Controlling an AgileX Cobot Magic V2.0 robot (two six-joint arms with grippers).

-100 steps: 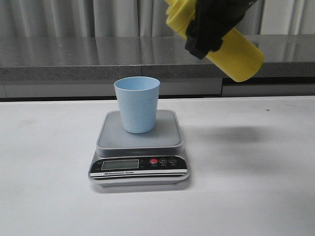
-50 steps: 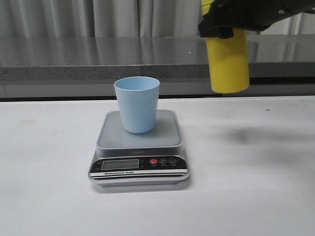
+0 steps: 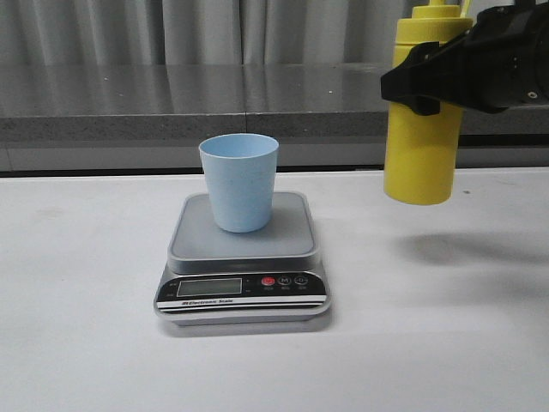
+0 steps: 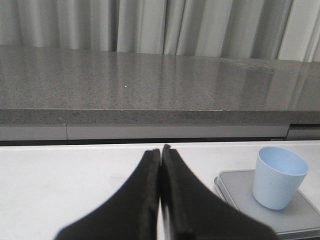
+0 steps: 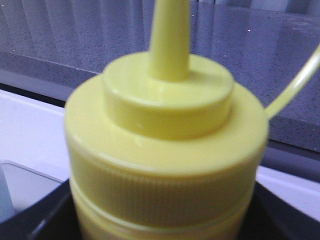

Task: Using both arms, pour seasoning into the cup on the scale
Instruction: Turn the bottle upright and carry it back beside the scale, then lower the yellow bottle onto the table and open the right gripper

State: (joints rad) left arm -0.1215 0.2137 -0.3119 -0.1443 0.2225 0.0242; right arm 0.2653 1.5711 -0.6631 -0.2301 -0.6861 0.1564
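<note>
The light blue cup (image 3: 239, 182) stands upright on the silver-grey scale (image 3: 243, 262) at the table's middle. My right gripper (image 3: 429, 81) is shut on the yellow seasoning bottle (image 3: 420, 154), held upright in the air to the right of the scale, its base above the table. The right wrist view shows the bottle's ribbed cap and nozzle (image 5: 167, 125) close up between the black fingers. My left gripper (image 4: 160, 150) is shut and empty, high over the table left of the cup (image 4: 278, 177) and scale (image 4: 235, 185). It is out of the front view.
A grey stone counter ledge (image 3: 171, 112) runs along the back of the white table (image 3: 446, 326), with curtains behind it. The scale's display and red button (image 3: 268, 281) face the front.
The right gripper has swung the bottle from tilted with its base down-right to upright, and moved it right and lower. The cup and scale have not moved.
</note>
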